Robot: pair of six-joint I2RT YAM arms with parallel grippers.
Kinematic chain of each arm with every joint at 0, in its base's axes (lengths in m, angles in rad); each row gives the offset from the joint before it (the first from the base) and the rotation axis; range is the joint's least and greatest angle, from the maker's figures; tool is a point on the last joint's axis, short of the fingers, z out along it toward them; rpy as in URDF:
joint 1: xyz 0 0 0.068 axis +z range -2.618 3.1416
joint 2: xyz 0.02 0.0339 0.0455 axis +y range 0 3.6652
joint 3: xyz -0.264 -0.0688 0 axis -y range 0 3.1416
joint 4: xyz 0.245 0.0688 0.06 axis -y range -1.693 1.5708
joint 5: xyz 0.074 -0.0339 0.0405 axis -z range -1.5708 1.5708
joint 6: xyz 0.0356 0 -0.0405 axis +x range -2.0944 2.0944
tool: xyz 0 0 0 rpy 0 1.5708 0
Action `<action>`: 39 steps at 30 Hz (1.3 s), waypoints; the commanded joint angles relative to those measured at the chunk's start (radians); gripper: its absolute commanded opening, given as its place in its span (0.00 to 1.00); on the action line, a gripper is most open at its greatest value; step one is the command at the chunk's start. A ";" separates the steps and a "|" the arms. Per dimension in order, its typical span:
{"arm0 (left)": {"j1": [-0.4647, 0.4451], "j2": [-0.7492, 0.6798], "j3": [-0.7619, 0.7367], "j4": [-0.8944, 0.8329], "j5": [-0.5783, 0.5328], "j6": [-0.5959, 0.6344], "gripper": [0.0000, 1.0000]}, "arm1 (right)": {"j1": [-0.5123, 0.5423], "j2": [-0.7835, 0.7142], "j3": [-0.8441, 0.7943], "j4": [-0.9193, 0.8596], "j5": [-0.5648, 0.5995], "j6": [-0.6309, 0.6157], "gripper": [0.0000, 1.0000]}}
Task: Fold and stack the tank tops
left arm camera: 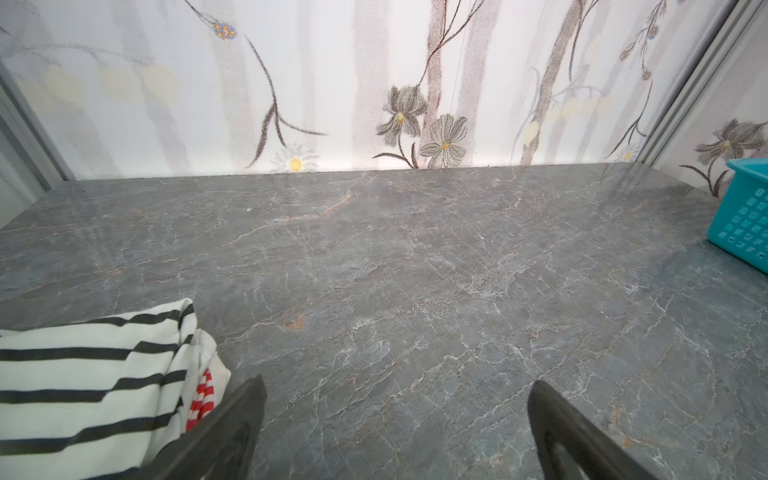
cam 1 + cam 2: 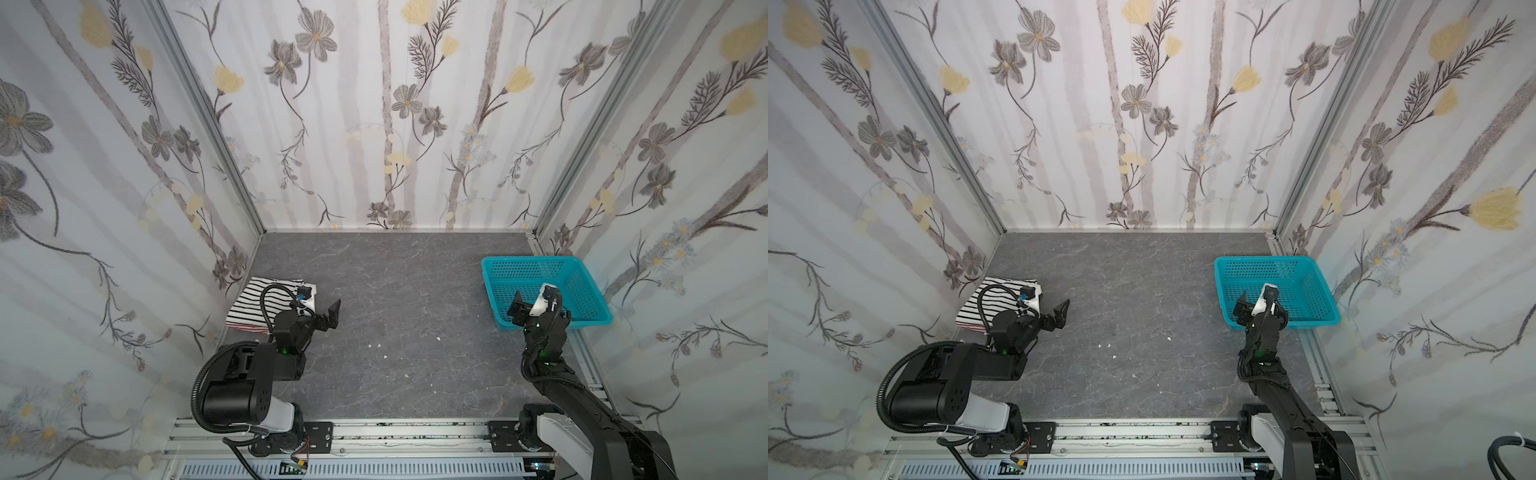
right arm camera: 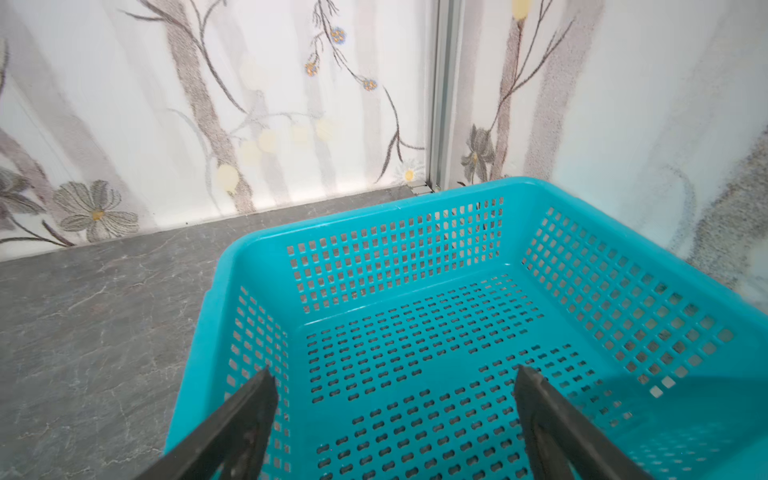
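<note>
Left pincer (image 1: 397, 386) and right pincer (image 3: 395, 374) both spread, empty; swinging left, I could snag the stacked tank tops (image 1: 83, 374)

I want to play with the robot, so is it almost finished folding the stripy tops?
Looks done: the black-and-white top lies folded on the red-striped top, whose edge peeks out beneath. In hand: nothing; left gripper and right gripper are open and empty. Left: seemingly nothing; the basket is empty.

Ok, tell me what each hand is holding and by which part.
Nothing. The left hand stands open beside the folded tank tops; the right hand stands open above the empty basket.
</note>
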 commanded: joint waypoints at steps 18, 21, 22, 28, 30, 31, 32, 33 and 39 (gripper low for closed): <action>0.014 0.108 0.016 0.199 -0.105 -0.047 1.00 | -0.002 0.393 -0.075 0.745 -0.206 -0.044 0.89; 0.013 0.109 0.017 0.197 -0.104 -0.048 1.00 | -0.002 0.353 -0.011 0.545 -0.207 -0.048 0.90; 0.014 0.110 0.017 0.199 -0.104 -0.048 1.00 | -0.002 0.375 -0.006 0.573 -0.211 -0.049 0.90; 0.015 0.108 0.016 0.199 -0.107 -0.049 1.00 | -0.004 0.375 -0.007 0.578 -0.212 -0.053 1.00; 0.015 0.110 0.019 0.198 -0.117 -0.053 1.00 | -0.004 0.380 -0.007 0.588 -0.214 -0.050 1.00; 0.015 0.109 0.018 0.197 -0.122 -0.054 1.00 | -0.003 0.377 -0.006 0.581 -0.213 -0.052 1.00; 0.015 0.111 0.019 0.197 -0.123 -0.056 1.00 | -0.003 0.378 -0.006 0.584 -0.212 -0.052 1.00; 0.015 0.110 0.020 0.197 -0.123 -0.056 1.00 | -0.002 0.378 -0.007 0.585 -0.212 -0.052 1.00; 0.015 0.108 0.019 0.196 -0.223 -0.091 1.00 | -0.004 0.381 -0.001 0.577 -0.214 -0.051 1.00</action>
